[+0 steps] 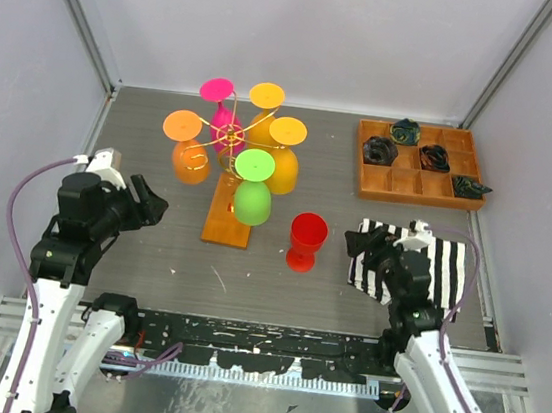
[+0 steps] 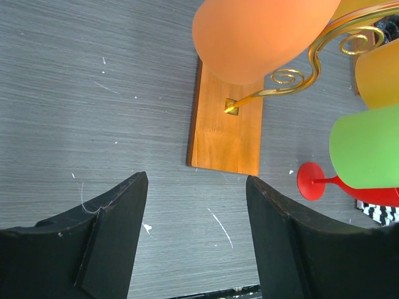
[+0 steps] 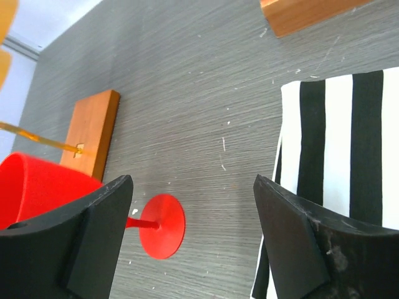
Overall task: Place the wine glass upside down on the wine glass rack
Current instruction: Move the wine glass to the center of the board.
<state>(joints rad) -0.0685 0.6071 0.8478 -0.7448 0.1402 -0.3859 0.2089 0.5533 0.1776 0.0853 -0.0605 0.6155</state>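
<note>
Looks like the grab step hasn't started yet. The red plastic wine glass (image 1: 306, 238) stands upright on the grey table (image 1: 179, 255), just right of the thin gold wire rack on its orange-brown wooden base (image 1: 226, 219), foot down and untouched. The right claw (image 1: 363, 239) sits on the far side of the glass from the rack, fingers spread wide and holding nothing. In its wrist view the red bowl and foot are off by one finger, not between the two. The left claw (image 1: 151, 199) hovers left of the rack, also spread and empty.

The next move probably needs the right claw to line up on the glass, pinch it, flip it over and slide the foot into a free scroll arm. The tricky bit is that five glasses already hang there, and the green one (image 1: 252, 199) is on the side nearest the red glass, so room looks tight. A black-and-white striped cloth (image 1: 450, 263) lies under the right arm. A compartmented wooden tray (image 1: 400, 181) sits further right of the rack, out of the way.
</note>
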